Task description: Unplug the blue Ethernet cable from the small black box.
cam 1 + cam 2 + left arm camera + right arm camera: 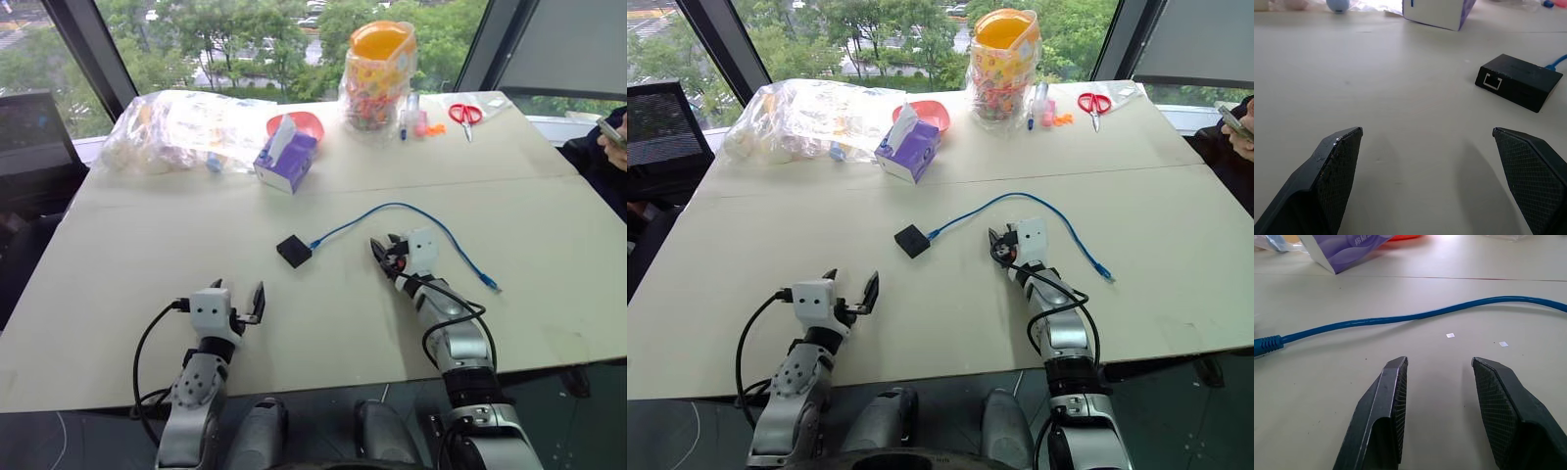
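The small black box (294,251) lies flat near the middle of the table, with an empty port (1492,82) on the side facing my left gripper. The blue Ethernet cable (392,207) starts at the box's right side, arcs away and ends at a plug (493,286) further right. My left gripper (237,292) is open wide, low over the table, short of the box and to its left. My right gripper (384,247) is open with nothing between its fingers (1396,396). The cable (1425,313) crosses just beyond them.
A purple tissue box (286,157), a red bowl (302,121) and a clear plastic bag (181,127) sit at the back left. A bagged orange-lidded jar (377,73), pens and red scissors (465,114) are at the back right. A person's hand (615,142) shows at the right edge.
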`<state>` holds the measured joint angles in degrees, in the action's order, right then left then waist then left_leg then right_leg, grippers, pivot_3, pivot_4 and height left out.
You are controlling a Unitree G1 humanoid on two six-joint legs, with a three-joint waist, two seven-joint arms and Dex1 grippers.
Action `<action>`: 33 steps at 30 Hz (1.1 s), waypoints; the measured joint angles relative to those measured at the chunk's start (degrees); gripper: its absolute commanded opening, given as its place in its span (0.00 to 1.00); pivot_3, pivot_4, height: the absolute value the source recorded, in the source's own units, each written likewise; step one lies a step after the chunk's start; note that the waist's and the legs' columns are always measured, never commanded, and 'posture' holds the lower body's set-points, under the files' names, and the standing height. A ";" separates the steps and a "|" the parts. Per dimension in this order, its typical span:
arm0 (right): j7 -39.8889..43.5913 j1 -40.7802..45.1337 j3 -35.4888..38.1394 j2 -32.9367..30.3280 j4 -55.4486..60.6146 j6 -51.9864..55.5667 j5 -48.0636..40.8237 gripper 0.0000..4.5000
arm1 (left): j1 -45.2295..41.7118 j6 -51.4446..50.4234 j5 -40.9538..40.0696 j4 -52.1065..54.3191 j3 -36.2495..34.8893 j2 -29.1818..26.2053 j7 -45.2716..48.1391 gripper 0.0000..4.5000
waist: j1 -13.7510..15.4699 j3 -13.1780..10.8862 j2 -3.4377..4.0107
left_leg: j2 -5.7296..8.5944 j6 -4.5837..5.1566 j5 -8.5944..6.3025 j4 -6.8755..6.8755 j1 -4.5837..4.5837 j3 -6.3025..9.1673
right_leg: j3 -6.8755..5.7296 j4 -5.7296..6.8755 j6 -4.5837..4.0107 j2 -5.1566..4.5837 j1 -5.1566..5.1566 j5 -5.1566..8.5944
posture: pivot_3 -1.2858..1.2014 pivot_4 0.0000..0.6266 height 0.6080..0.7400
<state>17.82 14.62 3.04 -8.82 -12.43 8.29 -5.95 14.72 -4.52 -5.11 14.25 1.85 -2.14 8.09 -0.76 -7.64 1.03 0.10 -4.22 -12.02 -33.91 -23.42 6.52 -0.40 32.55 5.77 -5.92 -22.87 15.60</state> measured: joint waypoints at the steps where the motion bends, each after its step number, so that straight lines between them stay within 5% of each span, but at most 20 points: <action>1: -0.03 -0.23 -0.02 0.03 0.38 0.08 0.00 0.47 | 0.16 -0.32 -0.20 0.34 -0.09 -0.28 0.39 0.99 | -0.02 0.00 0.00 | 0.00 0.00 0.00 0.00 0.00 0.00 | 0.00 0.00 0.00 0.00 0.00 0.00 | 0.52 0.24 1.00; 10: 3.09 -1.94 -1.14 -2.15 4.04 1.52 -0.21 0.47 | 1.23 -1.60 -3.54 2.45 -1.56 -2.44 2.70 0.99 | 0.16 -0.42 -0.78 | 0.28 -0.12 -0.08 0.01 0.05 0.07 | 0.04 1.45 0.01 -0.19 -0.48 -0.02 | 0.52 0.24 1.00; 21: 21.43 0.53 -4.52 -13.19 7.81 8.20 -6.04 0.47 | -0.41 -7.66 -10.10 5.00 -3.57 -7.95 9.31 0.99 | 0.32 -1.45 -0.62 | 0.40 0.03 -0.23 0.03 0.00 0.26 | 0.05 1.94 0.73 -0.14 -0.49 -0.56 | 0.52 0.24 1.00; 28: 38.99 21.50 -8.59 -23.03 3.43 13.14 -8.14 0.47 | -3.70 -12.31 -13.30 5.09 -4.48 -12.71 14.37 0.99 | 0.08 -2.68 -0.40 | 0.38 0.05 -0.22 -0.18 -0.08 0.21 | 0.05 1.94 0.79 -0.08 -0.57 -1.03 | 0.52 0.24 1.00; 33: 49.28 37.45 -18.17 -22.87 -11.56 2.64 -0.45 0.47 | -6.95 -16.22 -16.80 4.86 -6.02 -17.38 18.75 0.99 | 0.12 -2.80 -0.48 | 0.37 0.04 -0.22 0.02 -0.14 0.22 | 0.05 1.93 0.70 -0.05 -0.65 -1.24 | 0.52 0.24 1.00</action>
<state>67.10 52.07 -15.13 -31.69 -23.99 10.93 -6.40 7.77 -20.75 -21.92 19.11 -4.17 -19.52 26.84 -0.64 -10.44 0.55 0.48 -4.18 -12.24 -33.88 -23.56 6.75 -0.35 34.48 6.47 -5.98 -23.52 14.36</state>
